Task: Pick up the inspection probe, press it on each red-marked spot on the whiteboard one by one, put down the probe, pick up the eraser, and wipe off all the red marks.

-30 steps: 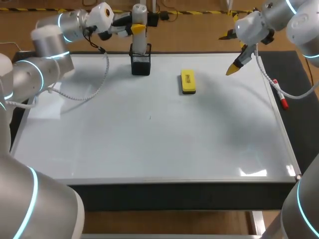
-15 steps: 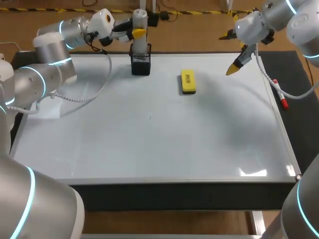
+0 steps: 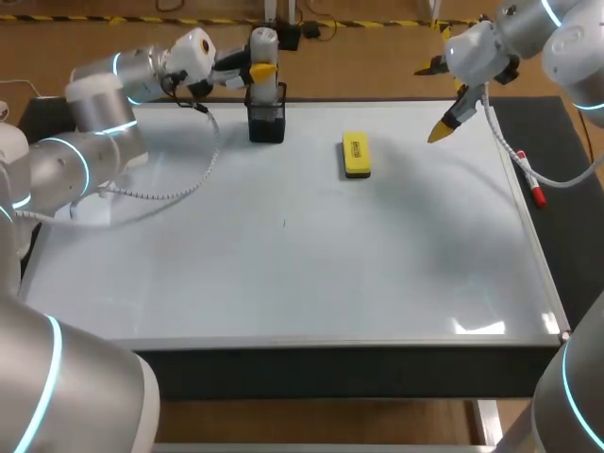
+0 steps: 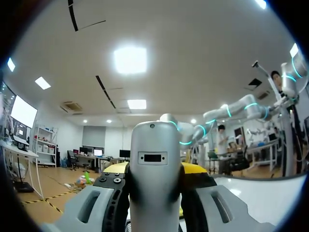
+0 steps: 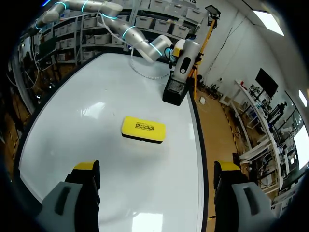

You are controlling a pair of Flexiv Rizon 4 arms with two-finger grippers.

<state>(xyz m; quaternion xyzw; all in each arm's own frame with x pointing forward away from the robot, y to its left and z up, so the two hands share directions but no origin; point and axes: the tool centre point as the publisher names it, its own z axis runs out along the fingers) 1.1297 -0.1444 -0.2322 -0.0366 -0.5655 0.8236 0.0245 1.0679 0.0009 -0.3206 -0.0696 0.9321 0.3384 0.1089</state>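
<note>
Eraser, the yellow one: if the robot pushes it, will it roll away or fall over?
Probably neither. The eraser is a low, flat block lying on its broad face, so it should slide, not roll or tip. The whiteboard looks glossy, so it may slip easily.

White rectangular whiteboard (image 3: 283,293) with two things lying on it.
A black mesh holder (image 3: 267,123) stands directly under the left gripper (image 3: 257,64). A yellow block eraser (image 3: 356,155) lies flat ahead of the right gripper (image 3: 442,130), well apart from the holder.
</note>
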